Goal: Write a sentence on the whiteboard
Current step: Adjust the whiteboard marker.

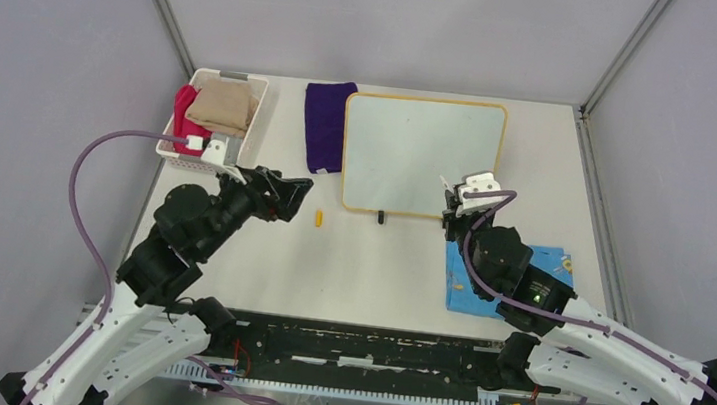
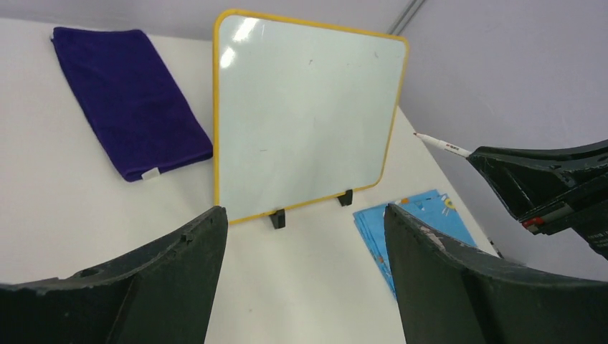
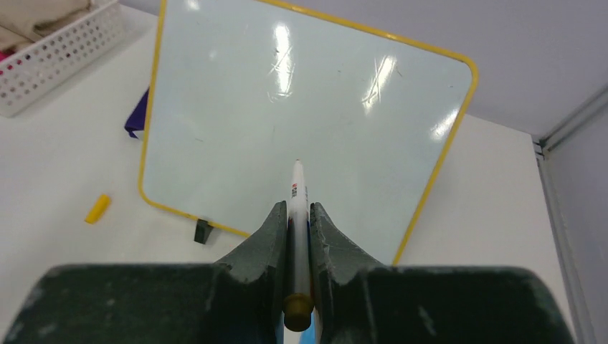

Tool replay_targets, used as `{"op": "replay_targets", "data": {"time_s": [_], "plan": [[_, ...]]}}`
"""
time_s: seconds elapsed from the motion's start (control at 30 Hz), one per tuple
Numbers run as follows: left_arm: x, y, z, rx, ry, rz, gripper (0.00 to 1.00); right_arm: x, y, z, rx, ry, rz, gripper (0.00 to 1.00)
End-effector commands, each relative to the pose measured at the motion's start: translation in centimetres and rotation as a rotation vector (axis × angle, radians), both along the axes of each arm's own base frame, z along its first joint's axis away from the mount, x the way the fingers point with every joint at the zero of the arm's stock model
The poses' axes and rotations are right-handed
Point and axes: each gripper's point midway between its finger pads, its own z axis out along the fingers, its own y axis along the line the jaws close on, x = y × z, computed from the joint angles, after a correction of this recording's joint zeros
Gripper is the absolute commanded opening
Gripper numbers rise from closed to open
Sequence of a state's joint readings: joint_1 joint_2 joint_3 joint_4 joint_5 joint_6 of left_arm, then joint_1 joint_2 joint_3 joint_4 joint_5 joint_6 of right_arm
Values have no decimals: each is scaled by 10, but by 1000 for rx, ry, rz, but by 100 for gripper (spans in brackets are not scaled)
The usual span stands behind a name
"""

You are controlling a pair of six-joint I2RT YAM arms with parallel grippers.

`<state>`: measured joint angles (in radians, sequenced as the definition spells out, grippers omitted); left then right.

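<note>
While spread wide and empty, keep left tool (image 1: 301,191) clear of yellow cap (image 1: 319,220) lying near it on tabletop (image 1: 378,265). Find whiteboard (image 1: 420,154) standing mid-tabletop, blank, without sentence yet. Check right tool (image 3: 294,211) pinching marker (image 3: 297,188) over near-right edge; expect slipped barrel or shoved board under heavy pressing. Treat red barrel label as unreadable.

From the top camera I see the whiteboard (image 1: 420,154) standing on the table in the upper middle of the frame, long side across. It is white with rounded corners and a thin yellow-orange edge. Its face looks plain, with glare patches and a few faint specks. In the left wrist view, two black clip feet (image 2: 277,218) show on its lower edge.
</note>
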<state>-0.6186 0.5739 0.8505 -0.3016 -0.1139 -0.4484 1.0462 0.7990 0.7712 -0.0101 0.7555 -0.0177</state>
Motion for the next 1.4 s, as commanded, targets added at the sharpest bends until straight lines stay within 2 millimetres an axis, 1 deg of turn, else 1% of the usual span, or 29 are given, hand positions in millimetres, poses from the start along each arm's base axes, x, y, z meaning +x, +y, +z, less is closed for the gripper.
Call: {"op": "replay_targets", "data": {"time_s": [0.0,0.03,0.2,0.33,0.47,0.6,0.7,0.73,0.8,0.93,1.0,1.03,1.1,1.2,1.3,1.37], "plan": [[13,3,-12,62,17,47,85,2,-29,-10,-45,-6,-141,0],[15,2,-14,69,24,47,85,1,-28,-13,-38,-8,-129,0],[26,-1,-24,105,28,66,86,-4,-16,-12,28,-58,-20,0],[36,-6,-33,135,38,64,86,-3,-8,-10,33,-76,23,0],[48,-12,-40,152,74,82,86,-4,-8,-4,69,-107,28,0],[59,-19,-38,168,66,80,87,-7,-7,-3,108,-144,51,0],[64,-23,-33,124,30,81,87,-10,-2,0,139,-169,90,0],[66,-23,-27,93,0,94,87,-11,-1,4,166,-180,104,0],[70,-17,-22,57,-42,134,87,-12,1,4,199,-196,134,0],[73,-13,-15,86,-109,157,89,-3,0,4,218,-186,162,0],[77,-14,-17,124,-103,157,90,3,-1,2,210,-178,177,0],[79,-16,-20,147,-96,147,90,4,1,1,229,-164,190,0],[82,-20,-23,200,-81,128,90,7,2,0,212,-154,189,0],[87,-22,-37,234,2,132,90,9,1,2,193,-154,179,0],[86,-34,-46,231,59,82,90,10,-3,2,197,-158,158,0],[81,-45,-58,224,109,18,91,11,-4,-1,198,-157,146,0]]}}
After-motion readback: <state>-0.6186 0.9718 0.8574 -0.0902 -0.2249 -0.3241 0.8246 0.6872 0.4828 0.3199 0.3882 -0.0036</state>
